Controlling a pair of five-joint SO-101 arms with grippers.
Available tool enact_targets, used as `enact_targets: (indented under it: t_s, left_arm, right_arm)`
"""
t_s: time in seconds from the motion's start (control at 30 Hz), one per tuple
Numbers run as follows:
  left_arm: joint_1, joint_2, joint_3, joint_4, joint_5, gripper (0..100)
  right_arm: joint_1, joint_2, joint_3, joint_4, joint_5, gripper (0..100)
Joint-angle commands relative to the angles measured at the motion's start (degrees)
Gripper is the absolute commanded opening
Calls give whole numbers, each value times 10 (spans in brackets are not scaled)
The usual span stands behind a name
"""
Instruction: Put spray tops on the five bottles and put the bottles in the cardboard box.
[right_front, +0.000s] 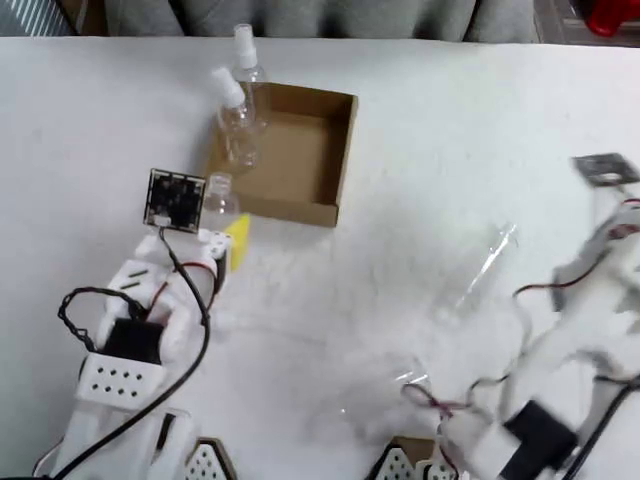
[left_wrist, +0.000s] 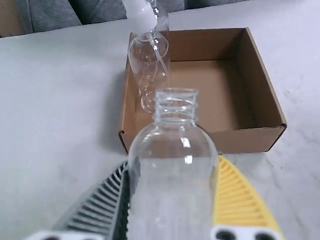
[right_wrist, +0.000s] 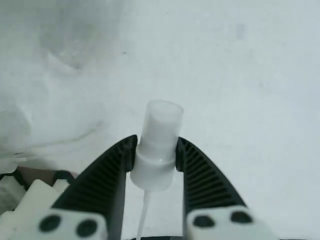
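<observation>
Alignment matters most: left jaws clamp the open bottle (left_wrist: 172, 170) upright just outside the cardboard box (left_wrist: 260, 90); right jaws pinch a spray top (right_wrist: 157, 150) well apart. Its tube should enter the neck straight, then twist gently.

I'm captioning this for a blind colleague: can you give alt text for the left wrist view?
The left tool grips a clear uncapped bottle, seen close up. Beyond it sits an open cardboard box on a white table, with a spray-topped bottle standing inside.
</observation>
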Motion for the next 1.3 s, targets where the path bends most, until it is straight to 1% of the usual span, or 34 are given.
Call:
enact_targets:
  t_s: [0.0,0.13,0.2,0.3,0.43,0.57,0.73,0.87,0.93,1.13,1.2,1.27]
  left_arm:
    - [-9,-15,-4,-18,2,20]
    - [-9,-16,-4,-18,2,20]
    - [-10,-22,-5,-18,2,20]
    - [-10,-66,4,-5,2,20]
    - [-5,-165,53,-6,2,20]
    - [-4,-274,99,-6,6,20]
    - [-4,-383,141,-2,7,20]
    - [-4,-436,157,-1,7,20]
    - [-4,-440,157,-4,7,20]
    - [-4,-440,159,-5,7,20]
    - [-4,-440,159,-5,7,20]
    - [-4,-440,159,-6,7,20]
  right_arm:
    - [-72,-146,65,4,-53,15]
    - [-156,-262,103,-15,-144,15]
    - [-196,-297,103,-29,-193,15]
    - [-255,-327,103,-73,-274,15]
    - [-308,-335,104,-157,-381,15]
    - [-359,-338,106,-281,-438,15]
    - [-430,-339,106,-429,-447,15]
    - [-498,-342,103,-525,-448,15]
    - [-544,-356,104,-577,-448,15]
    - [-727,-376,103,-743,-444,15]
    - [-770,-366,105,-783,-440,15]
    - [-793,-356,102,-815,-405,15]
